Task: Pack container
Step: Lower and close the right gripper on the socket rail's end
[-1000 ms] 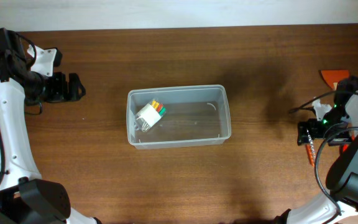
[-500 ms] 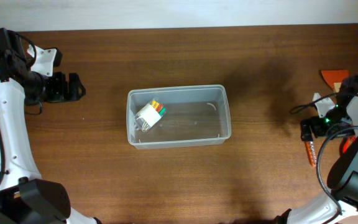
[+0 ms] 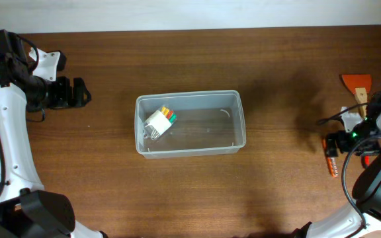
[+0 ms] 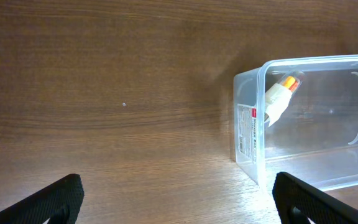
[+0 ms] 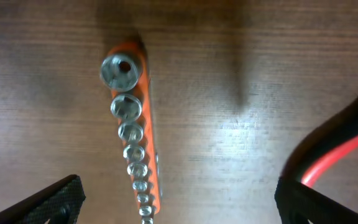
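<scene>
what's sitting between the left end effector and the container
Nothing: only bare wooden table lies between the left end effector and the container, as the overhead and left wrist views both show.

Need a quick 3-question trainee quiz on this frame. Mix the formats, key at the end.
1. True or false: the container is empty.
2. What lies on the table under the right tool? A) pliers B) orange socket rail C) tape roll
3. Are the right tool's jaws open or shut?
Key: 1 false, a white bundle with coloured tips lies in its left end. 2 B. 3 open, holding nothing.
</scene>
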### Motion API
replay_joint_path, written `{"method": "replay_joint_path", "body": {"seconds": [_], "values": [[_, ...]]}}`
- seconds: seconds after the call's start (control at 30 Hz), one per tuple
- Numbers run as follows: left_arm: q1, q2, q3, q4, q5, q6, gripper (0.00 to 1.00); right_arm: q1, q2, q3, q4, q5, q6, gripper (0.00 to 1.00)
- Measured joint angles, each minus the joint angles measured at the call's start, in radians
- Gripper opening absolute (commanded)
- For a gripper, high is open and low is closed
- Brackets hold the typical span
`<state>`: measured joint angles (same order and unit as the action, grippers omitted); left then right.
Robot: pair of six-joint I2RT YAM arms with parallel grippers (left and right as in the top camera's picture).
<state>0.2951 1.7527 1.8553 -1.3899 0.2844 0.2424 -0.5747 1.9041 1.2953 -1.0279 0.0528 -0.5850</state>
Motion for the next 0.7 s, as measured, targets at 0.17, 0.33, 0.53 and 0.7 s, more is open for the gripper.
{"method": "replay_joint_path", "body": {"seconds": [0.17,0.33,0.53,0.7], "values": [[0.000,0.000,0.000,0.000,0.000,0.000,0.99,0.000,0.005,-0.085,0.061,0.003,-0.018,0.99],[0.000,0.000,0.000,0.000,0.000,0.000,0.99,0.000,0.007,-0.106,0.100,0.003,-0.027,0.99],[0.000,0.000,0.000,0.000,0.000,0.000,0.99,0.000,0.008,-0.108,0.119,0.003,-0.029,0.99],[0.000,0.000,0.000,0.000,0.000,0.000,0.99,0.000,0.013,-0.116,0.131,0.007,-0.031,0.99]]}}
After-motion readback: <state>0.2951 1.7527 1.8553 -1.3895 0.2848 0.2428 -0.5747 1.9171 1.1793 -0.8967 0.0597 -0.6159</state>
